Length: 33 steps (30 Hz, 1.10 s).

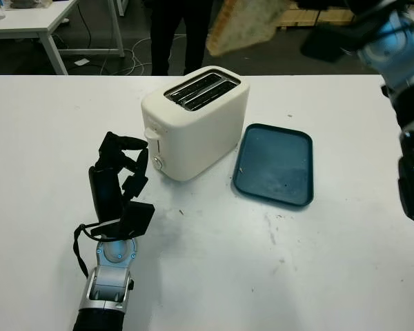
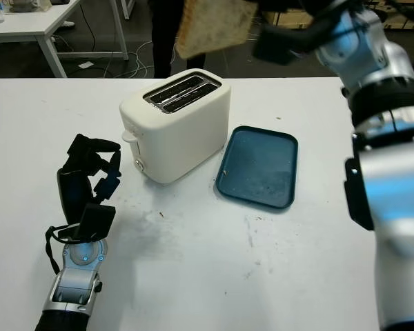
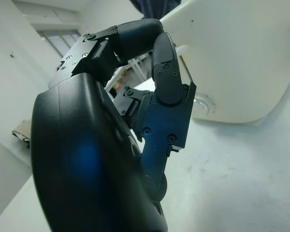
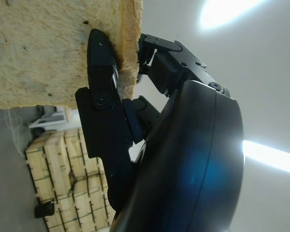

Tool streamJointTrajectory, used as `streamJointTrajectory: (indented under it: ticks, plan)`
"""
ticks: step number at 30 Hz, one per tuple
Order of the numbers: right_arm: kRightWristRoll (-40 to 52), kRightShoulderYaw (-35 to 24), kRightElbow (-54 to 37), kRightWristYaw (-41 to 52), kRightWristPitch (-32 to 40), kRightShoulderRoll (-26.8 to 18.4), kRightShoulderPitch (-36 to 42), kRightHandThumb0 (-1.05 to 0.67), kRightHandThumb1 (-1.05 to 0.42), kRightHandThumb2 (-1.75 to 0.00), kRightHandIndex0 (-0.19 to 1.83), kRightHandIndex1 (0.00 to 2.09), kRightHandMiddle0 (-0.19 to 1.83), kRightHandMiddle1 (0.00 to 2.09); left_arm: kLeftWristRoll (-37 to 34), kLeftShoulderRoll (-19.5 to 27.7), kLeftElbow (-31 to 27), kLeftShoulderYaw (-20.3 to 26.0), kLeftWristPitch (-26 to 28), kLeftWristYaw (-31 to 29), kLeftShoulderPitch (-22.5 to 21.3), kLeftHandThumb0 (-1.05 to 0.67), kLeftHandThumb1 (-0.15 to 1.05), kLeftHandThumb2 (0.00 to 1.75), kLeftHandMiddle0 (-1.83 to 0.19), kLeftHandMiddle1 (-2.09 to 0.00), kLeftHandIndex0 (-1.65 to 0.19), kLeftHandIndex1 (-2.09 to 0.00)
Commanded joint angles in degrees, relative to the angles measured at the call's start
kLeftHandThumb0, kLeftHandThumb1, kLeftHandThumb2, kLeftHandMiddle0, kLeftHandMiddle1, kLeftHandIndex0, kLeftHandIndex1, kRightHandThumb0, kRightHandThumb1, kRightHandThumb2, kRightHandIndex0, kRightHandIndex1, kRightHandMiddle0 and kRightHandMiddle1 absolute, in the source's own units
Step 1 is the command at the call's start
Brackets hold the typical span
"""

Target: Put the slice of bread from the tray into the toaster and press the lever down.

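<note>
The white counter carries everything, with a person's dark legs standing beyond its far edge. On it, toward the far middle, sits the cream toaster, its two slots facing up and its lever on the near-left end still raised, so the pressing step is not yet done. Just to the right of the toaster lies the dark blue tray, now bare, since the slice has been lifted off it. The slice of bread hangs in the air above and slightly beyond the toaster, gripped along one edge by the right robot hand, whose fingers are clamped on it; holding it by the edge leaves the free end able to drop into a slot. The left robot hand sits on the near left, close to the lever end, fingers curled together and holding nothing, likely placed there to push the lever.
</note>
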Motion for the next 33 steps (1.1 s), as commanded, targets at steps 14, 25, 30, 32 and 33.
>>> streamJointTrajectory:
  ticks: [14,25,30,32,33]
  plan:
    - [-9.22,10.31,4.78,-6.03,6.49,7.21,-4.65,-0.49,-0.92,-0.40,1.11,1.74,0.83,1.73,0.17,-0.35,0.04,-0.45,0.22,-0.10,-0.06,-0.47,0.92,0.37,-0.75,-1.75,-0.57,-1.59]
    - [-12.75,15.51,6.25,-7.24,7.51,8.45,-2.08,-0.45,-0.92,-0.36,1.08,1.75,0.82,1.75,0.29,-0.53,-0.11,-0.57,0.43,-0.07,0.14,-0.48,0.92,0.38,-0.76,-1.75,-0.56,-1.63]
    - [-14.13,17.73,6.59,-8.42,7.66,8.11,-1.41,-0.46,-0.92,-0.36,1.04,1.75,0.79,1.75,0.69,-0.34,0.15,-0.47,0.16,0.27,0.19,-0.48,0.92,0.38,-0.76,-1.75,-0.56,-1.63]
    - [-14.59,18.24,6.72,-8.96,7.84,8.03,-1.13,-0.46,-0.92,-0.34,1.04,1.75,0.80,1.75,0.48,-0.44,0.05,-0.46,0.41,0.12,0.23,-0.48,0.92,0.38,-0.75,-1.75,-0.56,-1.63]
    - [-14.78,18.45,6.78,-9.24,7.94,7.99,-1.00,-0.46,-0.92,-0.33,1.04,1.75,0.80,1.75,0.54,-0.44,0.01,-0.47,0.49,0.13,0.24,-0.48,0.92,0.38,-0.75,-1.75,-0.56,-1.63]
